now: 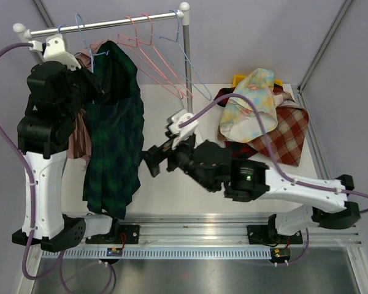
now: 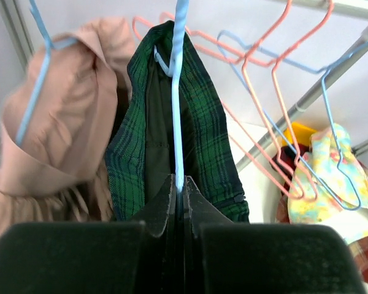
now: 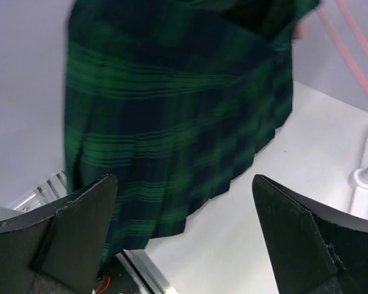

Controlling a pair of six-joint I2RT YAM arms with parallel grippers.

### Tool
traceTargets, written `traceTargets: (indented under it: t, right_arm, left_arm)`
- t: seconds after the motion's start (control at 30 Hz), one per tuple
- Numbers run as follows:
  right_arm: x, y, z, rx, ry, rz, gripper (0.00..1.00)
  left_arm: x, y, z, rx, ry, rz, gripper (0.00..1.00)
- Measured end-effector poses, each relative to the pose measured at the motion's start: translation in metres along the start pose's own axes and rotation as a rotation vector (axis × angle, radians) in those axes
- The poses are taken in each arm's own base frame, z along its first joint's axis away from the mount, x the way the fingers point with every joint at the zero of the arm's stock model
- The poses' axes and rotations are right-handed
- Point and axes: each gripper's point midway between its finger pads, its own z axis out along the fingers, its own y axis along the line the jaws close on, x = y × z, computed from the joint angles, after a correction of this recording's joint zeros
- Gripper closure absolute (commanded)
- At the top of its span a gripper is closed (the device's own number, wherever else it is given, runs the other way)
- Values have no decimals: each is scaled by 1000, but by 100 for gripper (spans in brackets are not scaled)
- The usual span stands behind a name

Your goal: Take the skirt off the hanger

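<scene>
A dark green plaid skirt point(image 1: 113, 147) hangs from a light blue hanger point(image 2: 178, 92) on the rail at the left. In the left wrist view the skirt point(image 2: 208, 135) drapes over both sides of the hanger. My left gripper point(image 2: 181, 184) is shut on the blue hanger's wire, high by the rail point(image 1: 95, 73). My right gripper point(image 1: 154, 160) is open and empty, just right of the skirt's lower half, not touching it. In the right wrist view the skirt's pleated hem point(image 3: 172, 141) fills the space ahead of the wide-open fingers point(image 3: 80, 226).
A tan garment point(image 2: 61, 135) hangs on another blue hanger left of the skirt. Empty pink and blue hangers point(image 1: 159, 55) hang on the rail point(image 1: 110, 24). A pile of clothes point(image 1: 264, 116) lies at the right back of the white table point(image 1: 184, 190). The rail's post point(image 1: 187, 61) stands behind.
</scene>
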Motion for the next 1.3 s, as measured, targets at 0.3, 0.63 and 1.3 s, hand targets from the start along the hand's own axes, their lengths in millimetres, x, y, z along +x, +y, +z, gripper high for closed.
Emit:
traceTargets:
  t: [0.3,0.63,1.3]
  right_arm:
    - [36,76,56,13,46,-62,1]
    - [55,94,93,68,38,-76,13]
    - [186,92,31,139,245,-104,100]
  left_arm:
    - [34,-19,19,36,100,-33,100]
    - [26,-51,17,126,96,-50,100]
    - [2,-37,30,38,76,46,100]
